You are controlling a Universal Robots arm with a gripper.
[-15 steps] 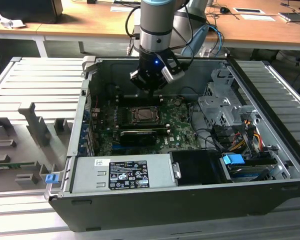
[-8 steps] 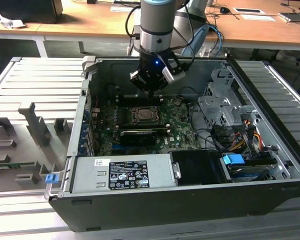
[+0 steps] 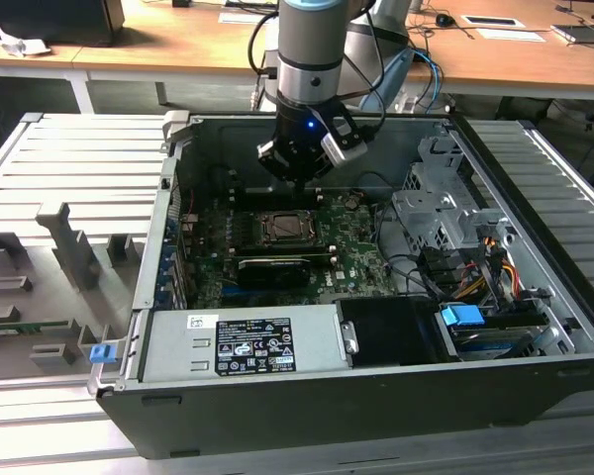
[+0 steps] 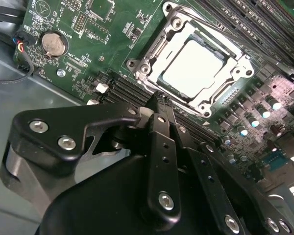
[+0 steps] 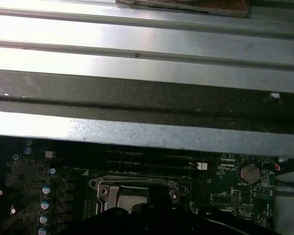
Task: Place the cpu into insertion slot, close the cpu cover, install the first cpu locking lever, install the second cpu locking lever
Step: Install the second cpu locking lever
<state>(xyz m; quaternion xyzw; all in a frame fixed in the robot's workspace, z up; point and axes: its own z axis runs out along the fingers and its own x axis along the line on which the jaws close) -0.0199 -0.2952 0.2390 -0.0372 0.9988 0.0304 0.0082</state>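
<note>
One open computer case (image 3: 376,396) sits on ribbed metal table (image 3: 40,168).

Open PC case (image 3: 535,327) on ribbed metal bench (image 3: 69,168)

Below the claw: green motherboard (image 3: 351,252) w/ coin battery (image 4: 54,43). Near side of it, long black graphics card (image 3: 274,267), then grey power supply (image 3: 243,341). Off toward exterior view's right, drive cage (image 3: 441,213) + blue connector (image 3: 463,319). Behind it, wooden desk (image 3: 178,45).

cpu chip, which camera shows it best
The second wrist view: the cpu is seen close and bright, lying in its socket under the metal cover frame. The exterior view shows it small, below the pincer. The first wrist view catches its edge.
</note>
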